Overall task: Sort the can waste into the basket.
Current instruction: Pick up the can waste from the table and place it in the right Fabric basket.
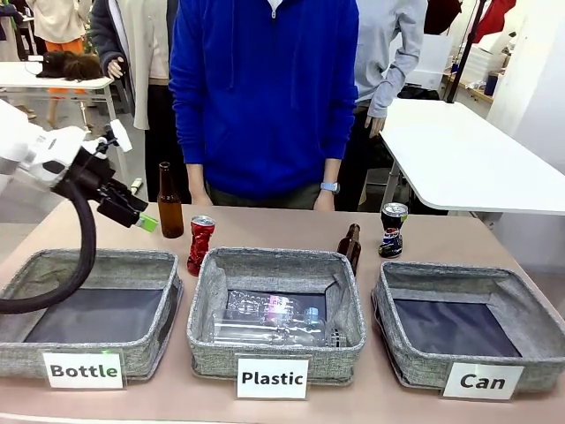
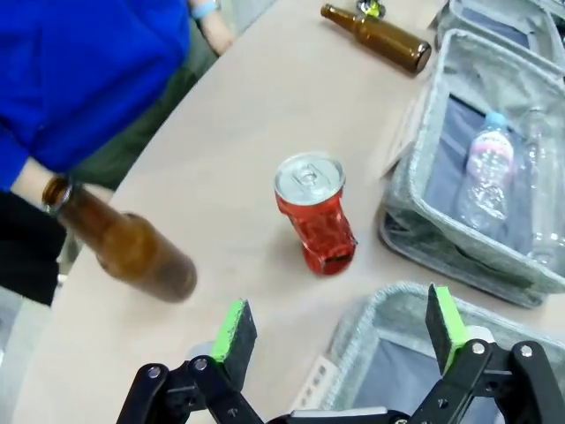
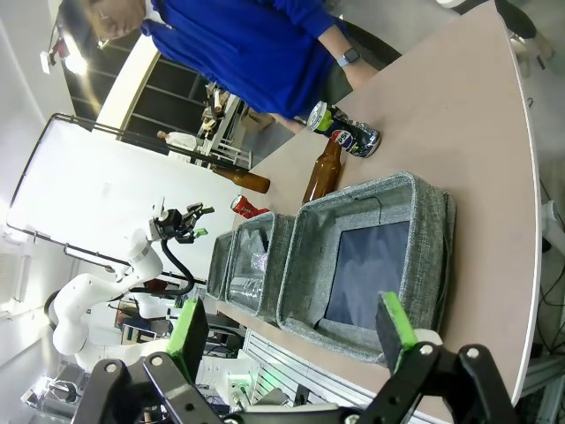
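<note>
Hovering left fingers (image 2: 234, 331), spread & empty, w/ red crushed can (image 2: 313, 212) just ahead: approach step, likely. Next: drop, straddle, clench, carry to Can-labelled basket (image 1: 441, 270). Right fingers (image 3: 192, 329) spread too.

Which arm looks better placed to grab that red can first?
Left. The left arm's open jaws hang just short of the red can, beside the Bottle basket. The right arm's jaws hover by the Can basket, with the red can far across the table.
</note>
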You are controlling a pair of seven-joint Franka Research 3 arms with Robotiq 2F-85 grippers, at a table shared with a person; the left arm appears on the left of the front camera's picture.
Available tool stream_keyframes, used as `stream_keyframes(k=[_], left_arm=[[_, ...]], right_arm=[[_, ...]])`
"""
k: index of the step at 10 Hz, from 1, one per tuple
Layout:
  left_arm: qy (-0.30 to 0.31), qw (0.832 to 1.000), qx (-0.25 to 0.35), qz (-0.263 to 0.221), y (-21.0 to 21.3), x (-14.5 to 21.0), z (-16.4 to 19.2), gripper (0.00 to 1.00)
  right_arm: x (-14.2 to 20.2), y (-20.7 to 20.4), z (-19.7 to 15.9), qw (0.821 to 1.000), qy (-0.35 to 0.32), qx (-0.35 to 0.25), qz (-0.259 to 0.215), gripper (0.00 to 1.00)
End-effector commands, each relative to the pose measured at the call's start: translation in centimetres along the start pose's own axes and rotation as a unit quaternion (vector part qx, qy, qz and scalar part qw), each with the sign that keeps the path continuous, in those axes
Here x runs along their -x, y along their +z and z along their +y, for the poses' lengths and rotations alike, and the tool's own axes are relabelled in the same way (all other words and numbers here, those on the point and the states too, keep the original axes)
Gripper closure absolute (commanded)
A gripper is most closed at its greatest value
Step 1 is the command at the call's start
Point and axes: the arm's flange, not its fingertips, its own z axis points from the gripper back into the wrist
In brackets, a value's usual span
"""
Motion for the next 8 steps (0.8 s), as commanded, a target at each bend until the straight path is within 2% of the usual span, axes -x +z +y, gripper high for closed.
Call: stream_keyframes(k=[1, 5, 8], left_arm=[[-0.047, 0.998, 0.017, -0.025, -2.6, 0.3, 1.2, 0.0], [-0.054, 0.998, 0.031, 0.012, -6.9, 0.9, 1.5, 0.0], [-0.069, 0.998, 0.009, 0.002, -8.8, 0.9, 1.4, 0.0]], right_arm=[[-0.2, 0.1, 0.0, 1.0, 0.015, -0.008, -0.007, 0.0], [-0.2, 0.1, 0.0, 1.0, 0.015, -0.008, -0.007, 0.0], [-0.2, 0.1, 0.0, 1.0, 0.015, -0.008, -0.007, 0.0]])
